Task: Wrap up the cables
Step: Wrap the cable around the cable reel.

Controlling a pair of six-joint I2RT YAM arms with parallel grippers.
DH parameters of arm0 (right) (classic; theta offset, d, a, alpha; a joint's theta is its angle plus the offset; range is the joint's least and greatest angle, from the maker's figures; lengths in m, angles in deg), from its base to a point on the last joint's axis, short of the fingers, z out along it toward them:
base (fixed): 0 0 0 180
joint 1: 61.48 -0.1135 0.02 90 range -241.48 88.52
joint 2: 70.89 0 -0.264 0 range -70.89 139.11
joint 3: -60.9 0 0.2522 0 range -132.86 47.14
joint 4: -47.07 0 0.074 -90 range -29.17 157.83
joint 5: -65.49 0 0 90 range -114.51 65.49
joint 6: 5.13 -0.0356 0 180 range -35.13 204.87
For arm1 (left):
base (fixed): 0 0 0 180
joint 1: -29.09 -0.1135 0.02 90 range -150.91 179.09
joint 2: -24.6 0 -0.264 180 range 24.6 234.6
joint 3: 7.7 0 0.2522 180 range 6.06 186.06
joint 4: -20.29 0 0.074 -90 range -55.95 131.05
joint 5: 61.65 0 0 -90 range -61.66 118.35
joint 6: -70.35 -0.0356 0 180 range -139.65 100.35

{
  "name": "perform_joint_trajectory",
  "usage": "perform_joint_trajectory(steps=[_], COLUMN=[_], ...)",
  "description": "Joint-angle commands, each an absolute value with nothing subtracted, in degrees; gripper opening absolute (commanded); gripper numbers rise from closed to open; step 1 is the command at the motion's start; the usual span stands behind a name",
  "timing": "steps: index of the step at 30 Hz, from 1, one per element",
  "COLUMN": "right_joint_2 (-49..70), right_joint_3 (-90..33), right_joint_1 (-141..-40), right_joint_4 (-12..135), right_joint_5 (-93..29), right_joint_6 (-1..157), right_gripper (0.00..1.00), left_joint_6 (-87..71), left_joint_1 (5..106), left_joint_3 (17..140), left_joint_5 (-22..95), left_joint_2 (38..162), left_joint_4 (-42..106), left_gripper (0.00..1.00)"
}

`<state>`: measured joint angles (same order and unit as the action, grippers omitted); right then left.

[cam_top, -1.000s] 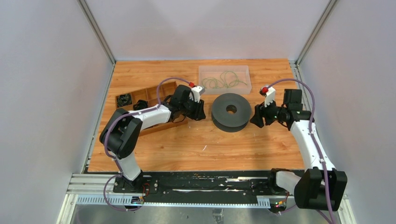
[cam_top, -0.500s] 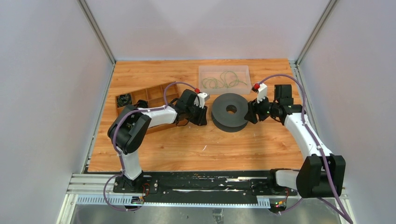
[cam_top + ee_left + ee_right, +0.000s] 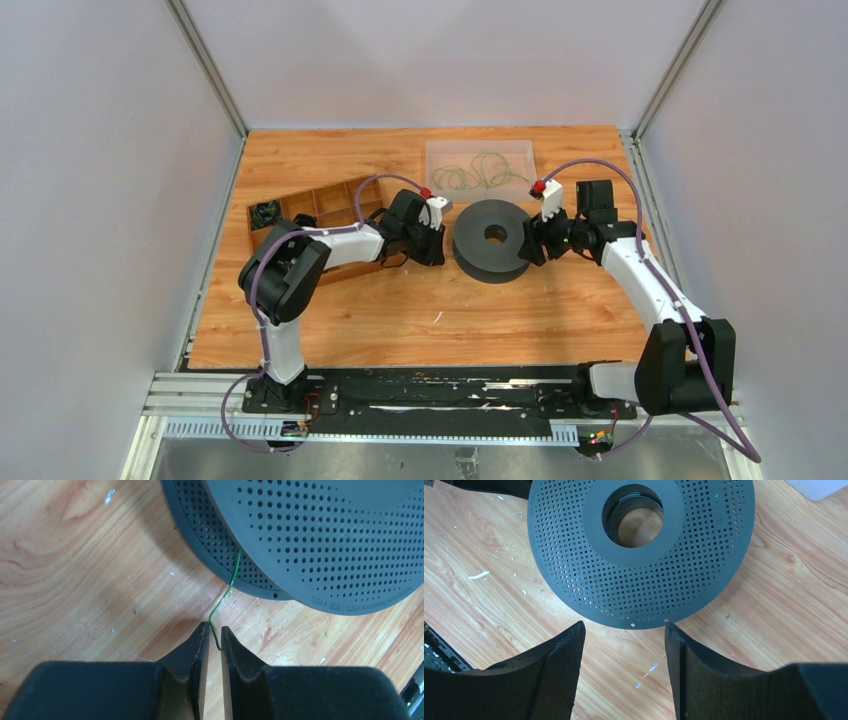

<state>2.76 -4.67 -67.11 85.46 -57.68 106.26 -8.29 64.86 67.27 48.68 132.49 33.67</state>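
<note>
Ahead of the left gripper (image 3: 210,630), the thin olive-green wire (image 3: 223,597) vanishes between the flanges of the dark grey perforated plastic spool (image 3: 310,545), which is itself cut off by the top and right edges. The wire's near end drops into the slit between the fingertips. It is possibly pinched there, but that cannot be told. Beyond the right gripper (image 3: 624,626), a clear plastic tray (image 3: 819,487) shows only one corner.
</note>
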Motion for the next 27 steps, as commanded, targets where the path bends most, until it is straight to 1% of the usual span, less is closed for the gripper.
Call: perform_joint_trajectory(steps=[1,5,10,15,17,27], right_joint_2=[2.9,2.7,2.7,2.8,2.9,2.3], right_joint_3=[-4.4,-4.1,-3.9,-3.7,-3.7,-3.1], right_joint_1=[-68.0,-68.0,-68.0,-68.1,-68.1,-68.1], right_joint_4=[85.1,85.1,85.1,84.9,84.8,84.7], right_joint_5=[-56.6,-56.6,-56.5,-56.6,-56.6,-56.5], right_joint_6=[106.0,106.1,106.1,106.0,106.0,106.0], right_gripper=[0.59,0.59,0.6,0.59,0.6,0.59], left_joint_6=[-7.8,-7.6,-7.4,-5.9,-4.5,6.3], left_joint_1=[65.1,65.1,65.2,65.6,65.9,67.8], left_joint_3=[69.2,69.8,70.4,71.2,71.7,69.5], left_joint_5=[49.5,49.8,50.1,51.2,52.2,53.2], left_joint_2=[133.7,134.3,135.0,136.0,136.7,139.2], left_joint_4=[31.5,31.4,31.0,29.1,27.9,19.1], left_gripper=[0.19,0.17,0.12,0.03,0.01,0.0])
